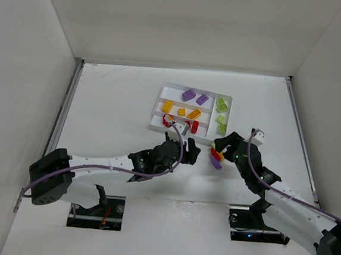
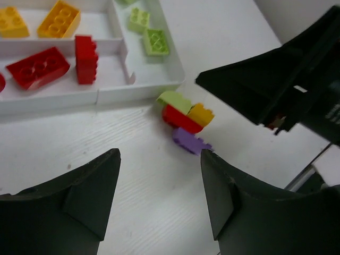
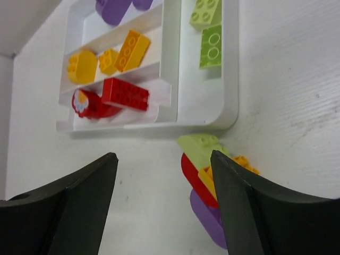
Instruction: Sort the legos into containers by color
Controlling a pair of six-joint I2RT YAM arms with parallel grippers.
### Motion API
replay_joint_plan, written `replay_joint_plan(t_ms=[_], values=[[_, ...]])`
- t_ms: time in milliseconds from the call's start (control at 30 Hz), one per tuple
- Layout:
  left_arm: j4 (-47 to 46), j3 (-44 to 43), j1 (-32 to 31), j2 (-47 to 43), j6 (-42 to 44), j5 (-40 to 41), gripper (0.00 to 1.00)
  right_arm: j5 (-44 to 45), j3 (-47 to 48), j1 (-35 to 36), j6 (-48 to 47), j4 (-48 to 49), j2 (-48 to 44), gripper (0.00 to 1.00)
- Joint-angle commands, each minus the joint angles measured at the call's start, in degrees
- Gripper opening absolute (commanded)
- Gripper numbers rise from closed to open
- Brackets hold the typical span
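The white tray [image 1: 211, 110] holds purple bricks [image 1: 195, 97] in its far slot, orange bricks [image 1: 181, 110] in the middle slot, red pieces [image 1: 194, 127] in the near slot and lime bricks [image 1: 221, 114] in the crosswise end slot. A loose cluster of legos [image 1: 217, 155] lies on the table just off the tray's near right corner: lime [image 2: 172, 98], red [image 2: 180, 119], orange [image 2: 202, 113] and purple [image 2: 188, 142]. My left gripper [image 2: 159, 156] is open and empty, just left of the cluster. My right gripper [image 3: 163, 156] is open, its right finger beside the cluster [image 3: 199, 144].
White walls enclose the table on three sides. The right arm [image 2: 287, 90] fills the right of the left wrist view, close over the cluster. The two grippers [image 1: 187, 153] [image 1: 222, 149] are close together near the tray's front edge.
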State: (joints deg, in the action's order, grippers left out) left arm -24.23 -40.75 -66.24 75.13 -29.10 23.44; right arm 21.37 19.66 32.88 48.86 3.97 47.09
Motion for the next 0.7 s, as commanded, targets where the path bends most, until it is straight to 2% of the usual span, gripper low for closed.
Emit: replay_joint_plan(t_ms=[0, 267, 500, 667], values=[[-1.96, 5.93, 1.07, -4.46, -4.81, 3.28, 0.6, 8.59, 2.21, 4.33, -1.92, -7.64, -0.6, 0.78], [-5.65, 14.2, 2.56, -9.83, -7.37, -0.41, 0.6, 16.25, 9.6, 7.76, -6.32, -17.41, 10.11, 0.73], [-7.5, 18.34, 4.84, -11.67, -8.25, -2.87, 0.61, 15.64, 14.35, 9.96, -9.75, -16.89, 18.73, 0.63], [-7.5, 19.39, 6.16, -12.2, -8.86, -3.93, 0.61, 15.37, 15.76, 10.05, -9.75, -16.62, 21.46, 0.53]])
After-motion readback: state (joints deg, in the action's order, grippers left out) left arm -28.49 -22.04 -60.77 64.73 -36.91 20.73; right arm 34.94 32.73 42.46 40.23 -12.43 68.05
